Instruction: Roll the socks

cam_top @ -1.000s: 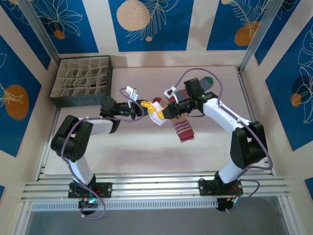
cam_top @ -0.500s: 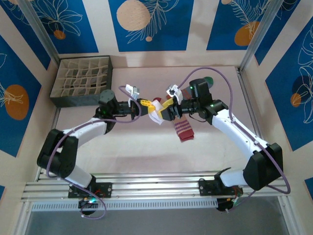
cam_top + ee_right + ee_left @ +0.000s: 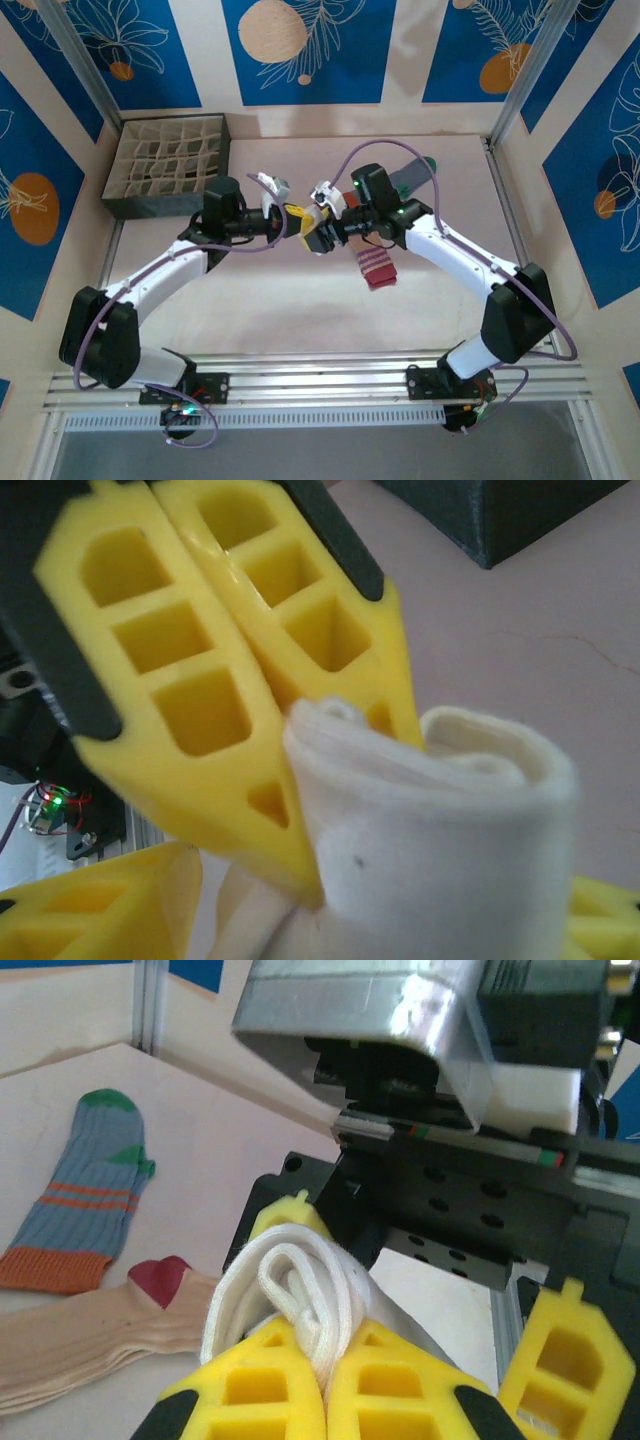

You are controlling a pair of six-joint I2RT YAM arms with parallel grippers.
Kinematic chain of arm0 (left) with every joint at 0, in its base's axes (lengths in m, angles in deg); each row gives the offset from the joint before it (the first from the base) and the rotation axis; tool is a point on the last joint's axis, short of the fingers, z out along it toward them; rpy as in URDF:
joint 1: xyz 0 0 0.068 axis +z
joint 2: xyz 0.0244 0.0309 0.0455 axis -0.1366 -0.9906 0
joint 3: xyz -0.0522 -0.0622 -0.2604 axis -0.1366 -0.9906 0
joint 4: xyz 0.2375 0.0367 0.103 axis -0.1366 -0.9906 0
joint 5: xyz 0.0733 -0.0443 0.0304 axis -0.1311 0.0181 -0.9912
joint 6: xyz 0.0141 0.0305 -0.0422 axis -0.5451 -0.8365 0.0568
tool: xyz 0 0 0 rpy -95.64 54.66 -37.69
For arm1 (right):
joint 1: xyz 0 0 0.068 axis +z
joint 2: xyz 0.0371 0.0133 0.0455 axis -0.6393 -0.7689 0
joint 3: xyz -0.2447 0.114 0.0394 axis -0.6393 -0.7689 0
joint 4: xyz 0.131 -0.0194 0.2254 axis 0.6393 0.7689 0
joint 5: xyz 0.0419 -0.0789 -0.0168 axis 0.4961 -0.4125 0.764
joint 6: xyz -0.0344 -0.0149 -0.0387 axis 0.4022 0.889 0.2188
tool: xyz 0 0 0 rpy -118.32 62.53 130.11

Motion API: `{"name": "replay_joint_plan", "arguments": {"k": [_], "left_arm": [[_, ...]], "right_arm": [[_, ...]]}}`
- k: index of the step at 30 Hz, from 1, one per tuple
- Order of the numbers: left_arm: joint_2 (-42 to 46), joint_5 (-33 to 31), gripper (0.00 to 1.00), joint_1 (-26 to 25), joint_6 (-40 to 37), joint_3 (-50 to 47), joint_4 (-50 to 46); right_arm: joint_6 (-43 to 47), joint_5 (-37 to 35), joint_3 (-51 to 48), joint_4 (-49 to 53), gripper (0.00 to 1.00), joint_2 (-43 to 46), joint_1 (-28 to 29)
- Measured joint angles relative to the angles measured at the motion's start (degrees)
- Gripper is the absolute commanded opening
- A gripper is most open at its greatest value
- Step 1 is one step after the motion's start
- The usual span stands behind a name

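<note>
R end effector (image 3: 316, 236) moved left, released; L end effector (image 3: 322, 1360) clenches white sock (image 3: 290, 1280).

Both arms reach inward from their bases, elbows bent outward, wrists levelled so the grippers meet nose to nose. The left gripper (image 3: 322, 1370) has its jaws pinched tight on the rolled white sock (image 3: 290, 1290). The right gripper (image 3: 318, 232) faces it, jaws spread apart on either side of that roll.

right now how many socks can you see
3. A rolled white sock is pinched in the left claw; a grey-blue sock lies flat on the table; a peach sock lies beside it. Others may be hidden.
</note>
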Motion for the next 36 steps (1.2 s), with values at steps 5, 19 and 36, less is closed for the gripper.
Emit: {"name": "replay_joint_plan", "arguments": {"k": [5, 19, 36], "left_arm": [[1.1, -2.8, 0.00, -0.1, 0.6, 1.7, -3.8], [4.2, -7.5, 0.05, -0.2, 1.7, 5.0, -12.5], [6.9, 2.3, 0.53, -0.1, 9.3, 0.9, 6.9]], "right_arm": [[0.3, -1.7, 0.8, -0.5, 0.65, -2.4, 1.6], [0.6, -7.0, -1.2, -5.7, 0.02, -2.4, 3.5], [-3.6, 8.3, -1.7, -12.6, 0.00, 0.8, 2.3]]}}
